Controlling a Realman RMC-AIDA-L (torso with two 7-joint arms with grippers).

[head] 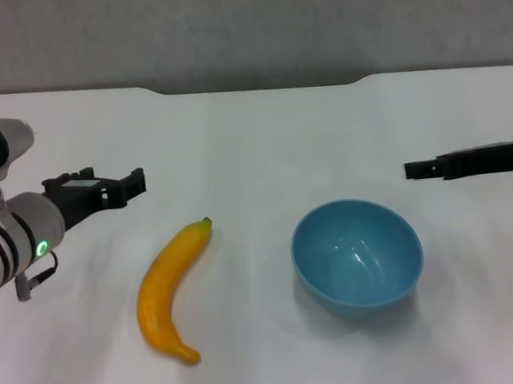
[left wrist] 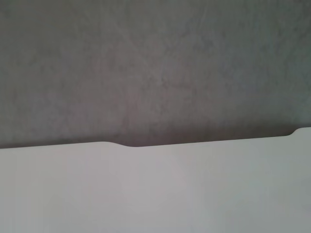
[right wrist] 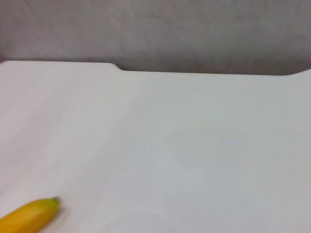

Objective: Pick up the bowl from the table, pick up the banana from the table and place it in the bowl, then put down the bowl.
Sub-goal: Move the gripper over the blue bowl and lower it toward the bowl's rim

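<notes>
Left gripper (head: 133,186) hovers open by the table's (head: 252,130) left edge; right gripper (head: 412,170) at the right edge, its state I cannot tell. The bowl (head: 357,253), front right of centre, looks light and slick: take the rim. The banana (head: 171,290) beside it looks stiff: grasp mid-body. Only the right wrist view catches its stem close up.

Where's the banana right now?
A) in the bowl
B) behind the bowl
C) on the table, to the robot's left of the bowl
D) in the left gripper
C: the banana lies flat on the table, apart from the empty bowl, with neither gripper touching it.
</notes>
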